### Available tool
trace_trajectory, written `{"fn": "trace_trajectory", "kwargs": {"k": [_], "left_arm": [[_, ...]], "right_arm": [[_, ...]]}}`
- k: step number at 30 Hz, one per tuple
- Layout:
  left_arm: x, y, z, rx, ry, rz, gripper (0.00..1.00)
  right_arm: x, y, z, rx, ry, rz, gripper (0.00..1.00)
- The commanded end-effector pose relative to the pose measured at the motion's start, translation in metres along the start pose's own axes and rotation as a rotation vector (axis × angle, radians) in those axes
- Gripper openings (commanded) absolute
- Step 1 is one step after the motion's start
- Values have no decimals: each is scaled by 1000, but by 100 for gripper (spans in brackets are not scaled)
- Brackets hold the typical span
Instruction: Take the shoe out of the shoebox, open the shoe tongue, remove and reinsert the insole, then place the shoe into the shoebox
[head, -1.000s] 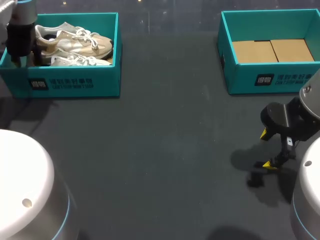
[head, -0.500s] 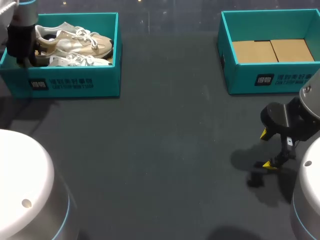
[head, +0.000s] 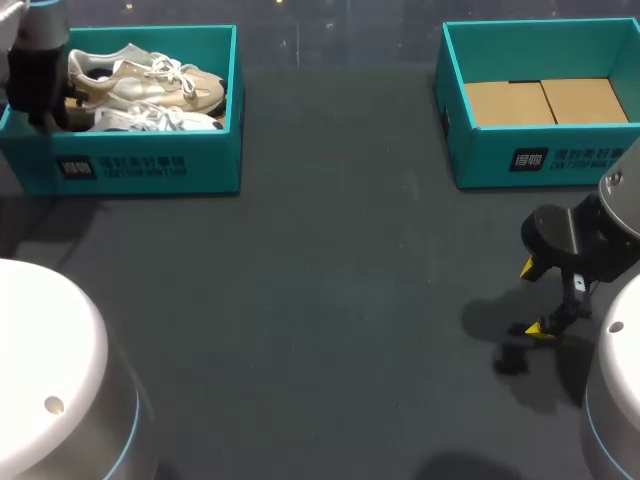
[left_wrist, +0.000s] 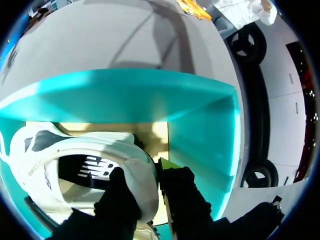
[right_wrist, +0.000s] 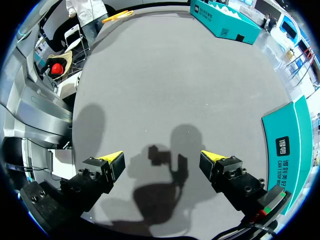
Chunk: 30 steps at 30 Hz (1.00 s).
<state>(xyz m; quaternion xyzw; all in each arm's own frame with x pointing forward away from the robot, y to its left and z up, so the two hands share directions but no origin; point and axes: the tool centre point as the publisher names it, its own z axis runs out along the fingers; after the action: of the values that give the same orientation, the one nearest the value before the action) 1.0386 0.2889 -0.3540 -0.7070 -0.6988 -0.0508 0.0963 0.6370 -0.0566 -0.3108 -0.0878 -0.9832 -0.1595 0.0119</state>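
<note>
The left teal shoebox (head: 150, 165) holds a pair of beige-and-white sneakers. My left gripper (head: 42, 100) stands at the box's left end, over the heel of the front shoe. In the left wrist view the left gripper (left_wrist: 150, 182) is shut on the white shoe's (left_wrist: 75, 150) heel collar, one finger inside the opening and one outside against the box wall (left_wrist: 200, 130). The second shoe (head: 160, 120) lies behind it. My right gripper (head: 533, 298) hovers open over bare table at the right; the right wrist view shows nothing between the right gripper's (right_wrist: 162, 159) fingers.
A second teal shoebox (head: 540, 160) with a brown cardboard insert (head: 545, 100) stands at the back right; its corner (right_wrist: 290, 145) lies beside my right gripper. Dark table surface (head: 330, 300) spreads between the two boxes.
My left gripper has closed on the front shoe's heel, and that heel has risen a little and shifted left. The right arm has not moved.
</note>
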Motion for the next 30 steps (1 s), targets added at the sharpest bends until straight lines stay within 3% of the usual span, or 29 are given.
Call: {"fn": "trace_trajectory", "kwargs": {"k": [1,15,30], "left_arm": [[6,-1,-8,-1,-18,2,0],[17,2,-37,-38,-79,1,0],[29,2,-83,-68,-107,-26,0]], "right_arm": [[2,0,0,2,-3,0,100],[2,0,0,2,-3,0,100],[2,0,0,2,-3,0,100]]}}
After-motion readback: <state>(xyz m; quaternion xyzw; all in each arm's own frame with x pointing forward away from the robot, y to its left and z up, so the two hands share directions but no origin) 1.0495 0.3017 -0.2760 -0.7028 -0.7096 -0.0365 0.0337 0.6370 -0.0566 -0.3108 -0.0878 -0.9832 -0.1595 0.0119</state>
